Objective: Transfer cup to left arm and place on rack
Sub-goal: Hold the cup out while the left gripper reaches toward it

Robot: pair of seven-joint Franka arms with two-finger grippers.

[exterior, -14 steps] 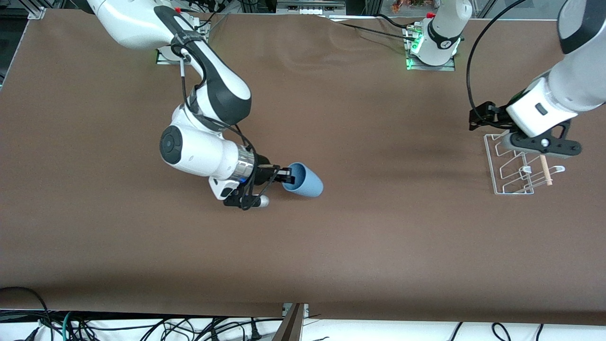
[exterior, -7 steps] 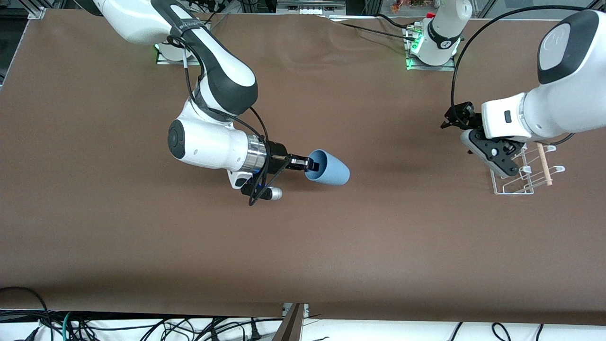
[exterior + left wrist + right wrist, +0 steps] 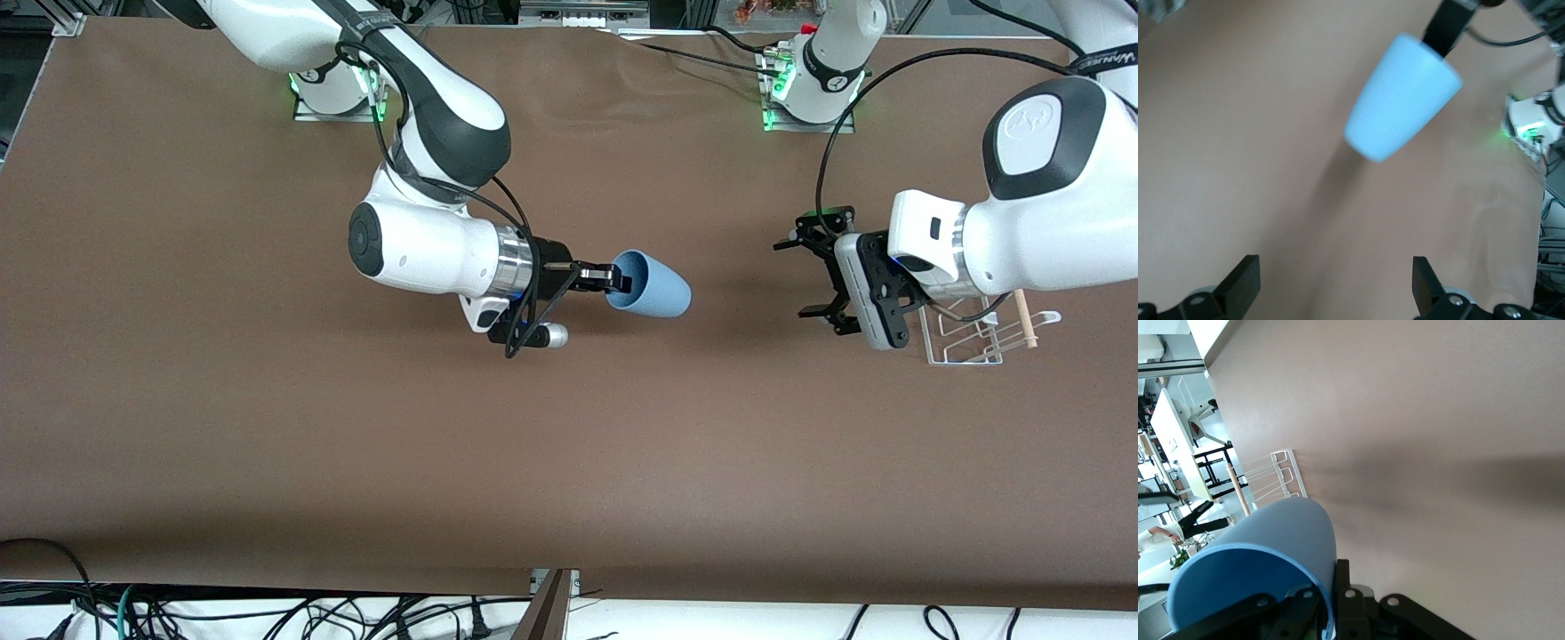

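Right gripper [image 3: 620, 282] fingers pinch rim of light-blue tapered plastic cup [image 3: 656, 286]: light, slick. Left gripper [image 3: 805, 277] near white wire rack [image 3: 965, 342], fingers wide; grasp mid-body.

White-and-black arms [image 3: 1040, 222], silver wrist band [image 3: 508, 271], black cables [image 3: 836, 151]

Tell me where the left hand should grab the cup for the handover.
Probably the closed tapered base end of the cup, approached from the rack's end. The right hand pinches the rim, so the base points free toward the open left hand.
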